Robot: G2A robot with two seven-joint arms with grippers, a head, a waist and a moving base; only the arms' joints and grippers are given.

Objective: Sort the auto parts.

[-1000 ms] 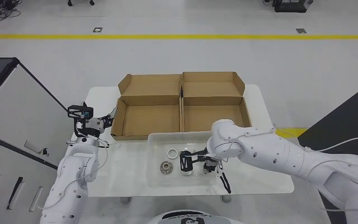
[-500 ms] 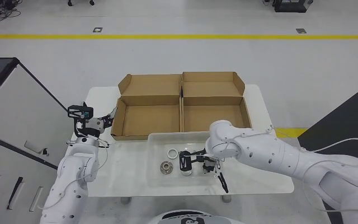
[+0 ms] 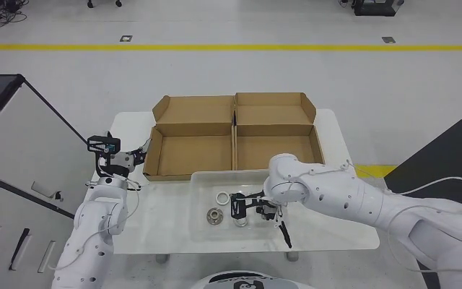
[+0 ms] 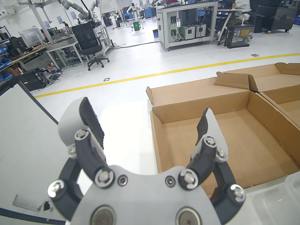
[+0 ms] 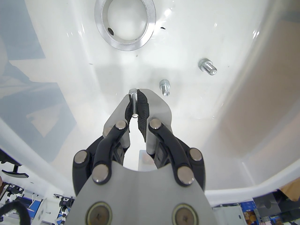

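A bolt (image 5: 133, 104) is gripped between the nearly closed fingertips of the right gripper (image 5: 137, 100). Its shank lies along the pads and its head sits at the tips, close over the floor of the white tray (image 5: 234, 99); whether it touches the floor cannot be told. A second bolt (image 5: 164, 86) lies loose just beside the gripper tips, and a third bolt (image 5: 207, 66) lies a little farther off. A metal ring (image 5: 125, 16) rests beyond them. The left gripper (image 4: 145, 107) is held wide open with nothing in it, near the cardboard box (image 4: 211, 129).
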